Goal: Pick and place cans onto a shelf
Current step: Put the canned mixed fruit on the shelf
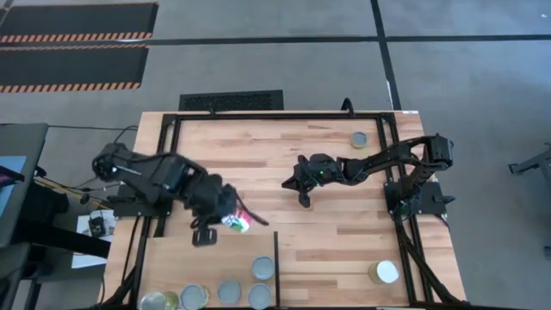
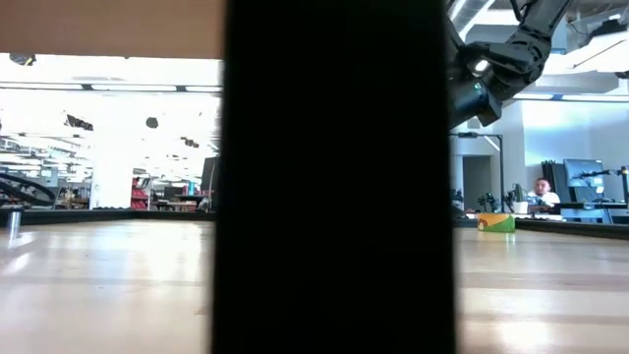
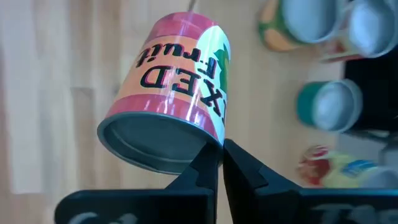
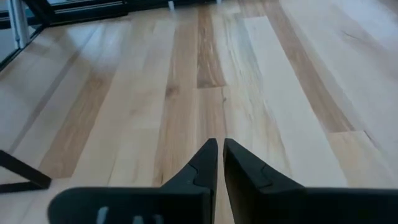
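Left claw (image 3: 221,163) has its tips together, pinching what looks like the rim of the pink mixed-fruit can (image 3: 168,109). The can hangs tilted off the tips, top end toward the wrist camera. Rim pinch instead of a body wrap, so my guess is it'll swing; hard to confirm contact depth from this angle.

From above, that can (image 1: 234,220) sits just past the claw, by the far edge of the shelf (image 1: 172,258), not yet set down. Placed cans (image 1: 263,268) stand in a group near the shelf's front, by the dark divider (image 1: 275,269), so open shelf remains behind them.

Right claw (image 4: 219,163) is nearly together, holding nothing, hovering over bare worktop (image 1: 327,241) mid-table. Two cans are still loose on its side: one far (image 1: 359,139), one near (image 1: 386,272), both well apart from it.
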You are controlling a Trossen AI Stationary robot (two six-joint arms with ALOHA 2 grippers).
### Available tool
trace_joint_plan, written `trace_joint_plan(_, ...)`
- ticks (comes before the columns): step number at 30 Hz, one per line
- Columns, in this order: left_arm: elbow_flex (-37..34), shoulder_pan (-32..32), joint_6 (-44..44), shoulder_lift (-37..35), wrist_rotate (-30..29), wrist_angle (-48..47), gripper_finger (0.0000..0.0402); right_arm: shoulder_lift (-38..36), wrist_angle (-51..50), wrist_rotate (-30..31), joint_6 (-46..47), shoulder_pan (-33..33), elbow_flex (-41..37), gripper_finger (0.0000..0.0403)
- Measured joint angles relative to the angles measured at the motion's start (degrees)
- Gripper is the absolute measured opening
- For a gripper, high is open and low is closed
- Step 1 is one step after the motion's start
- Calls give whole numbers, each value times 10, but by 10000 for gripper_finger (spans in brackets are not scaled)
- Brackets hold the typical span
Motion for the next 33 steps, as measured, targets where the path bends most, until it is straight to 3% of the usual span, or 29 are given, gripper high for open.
trace_joint_plan(10, -1, -145, -227, 4, -12, -2, 0, 0, 3, 0, -1, -1, 0, 49)
trace_joint_plan(19, -1, -213, -392, 4, 7, -2, 0, 0, 4, 0, -2, -2, 0, 49)
trace_joint_plan(26, -8, -214, -432, 23, 33, -2, 0, 0, 4, 0, -9, -1, 0, 49)
trace_joint_plan(33, -9, -179, -405, 68, 97, -1, 0, 1, 4, 0, -11, 3, 0, 49)
